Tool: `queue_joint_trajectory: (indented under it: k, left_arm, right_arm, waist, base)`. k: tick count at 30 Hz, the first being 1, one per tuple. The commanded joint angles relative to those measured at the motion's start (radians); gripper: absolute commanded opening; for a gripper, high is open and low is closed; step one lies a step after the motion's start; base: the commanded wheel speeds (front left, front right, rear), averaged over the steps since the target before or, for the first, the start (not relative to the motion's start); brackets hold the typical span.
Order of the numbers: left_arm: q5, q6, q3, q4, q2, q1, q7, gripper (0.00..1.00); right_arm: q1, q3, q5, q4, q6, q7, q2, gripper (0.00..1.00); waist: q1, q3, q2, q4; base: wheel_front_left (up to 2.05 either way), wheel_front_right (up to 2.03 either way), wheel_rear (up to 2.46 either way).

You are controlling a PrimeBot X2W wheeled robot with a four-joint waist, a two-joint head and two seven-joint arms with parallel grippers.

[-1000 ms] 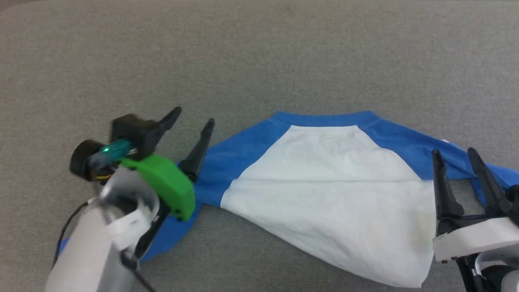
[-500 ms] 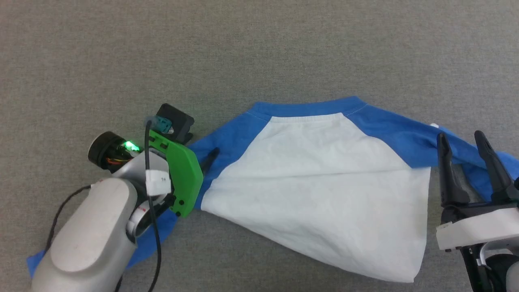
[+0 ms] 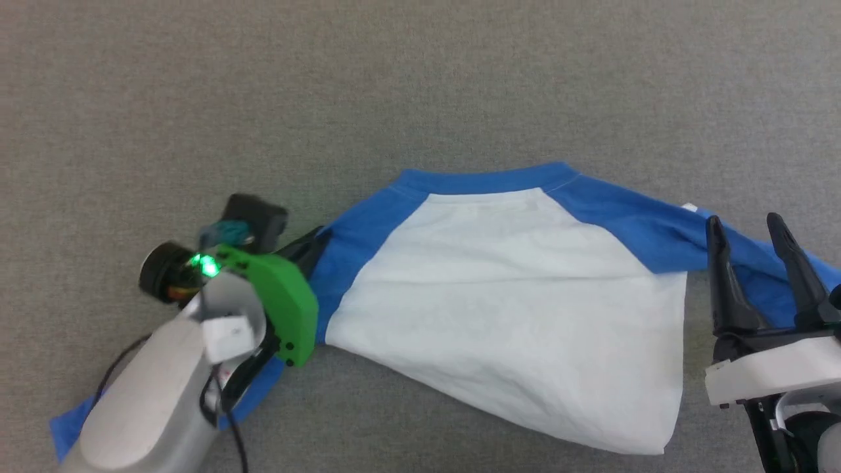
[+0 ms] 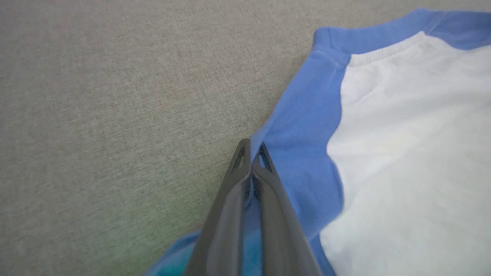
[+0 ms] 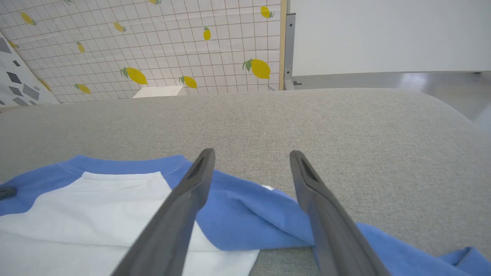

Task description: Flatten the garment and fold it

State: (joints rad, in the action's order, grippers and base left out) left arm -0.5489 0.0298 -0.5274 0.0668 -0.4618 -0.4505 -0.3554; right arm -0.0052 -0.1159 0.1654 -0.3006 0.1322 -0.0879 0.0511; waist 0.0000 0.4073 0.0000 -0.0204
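The garment (image 3: pixel 512 315), a white T-shirt with blue sleeves and blue neck trim, lies crumpled on the grey cushion, print side hidden. My left gripper (image 3: pixel 317 238) is shut on the blue left shoulder and sleeve of the garment (image 4: pixel 303 130); in the left wrist view its fingers (image 4: pixel 245 168) pinch blue cloth between them. My right gripper (image 3: pixel 748 226) stands open over the blue right sleeve (image 5: pixel 245 214), with both fingers above that sleeve and nothing gripped.
Grey fabric surface (image 3: pixel 420 85) extends behind and around the shirt. In the right wrist view, a wall with a lemon-patterned grid (image 5: pixel 153 46) and a white panel (image 5: pixel 383 34) stand beyond the cushion's far edge.
My left gripper came down onto the blue shoulder seam and shut on it. The camera has shifted, so the shirt sits slightly differently in view. The right gripper stays open.
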Motion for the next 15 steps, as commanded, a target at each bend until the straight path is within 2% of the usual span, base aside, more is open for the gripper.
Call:
queue_joint_trajectory:
  k: [1,2,3,4,7,15]
  left_arm:
    - [-0.014,-0.026,0.027,-0.018,-0.004,0.040,0.034,0.00]
    - [-0.018,-0.047,0.048,-0.037,-0.009,0.069,0.063,0.00]
    - [-0.009,-0.101,0.097,-0.081,-0.033,0.140,0.127,0.00]
    - [-0.002,-0.115,0.106,-0.095,-0.041,0.160,0.146,0.00]
    - [-0.003,-0.124,0.108,-0.120,-0.045,0.193,0.160,0.00]
    - [0.000,-0.117,0.074,-0.134,-0.005,0.145,0.151,0.00]
  right_arm:
    - [-0.006,0.001,-0.014,-0.007,-0.002,0.000,-0.001,1.00]
    - [-0.004,0.004,-0.020,-0.011,-0.002,-0.005,-0.001,1.00]
    - [-0.009,0.027,-0.044,-0.024,-0.002,-0.033,0.004,1.00]
    - [-0.016,0.038,-0.051,-0.031,-0.002,-0.048,0.018,1.00]
    - [-0.049,0.093,-0.029,-0.038,-0.002,-0.118,0.079,1.00]
    - [-0.247,0.291,0.136,-0.024,-0.002,-0.455,0.381,1.00]
  waist:
    - [0.0000,-0.027,0.0000,0.013]
    - [0.0000,-0.034,0.0000,0.017]
    - [0.0000,-0.047,0.0000,0.030]
    - [0.0000,-0.048,0.0000,0.037]
    - [0.0000,-0.044,0.0000,0.050]
    - [0.0000,0.015,0.0000,0.080]
  base:
    - [0.00,0.00,0.00]
    - [0.00,0.00,0.00]
    - [0.00,0.00,0.00]
    - [0.00,0.00,0.00]
    - [0.00,0.00,0.00]
    - [0.00,0.00,0.00]
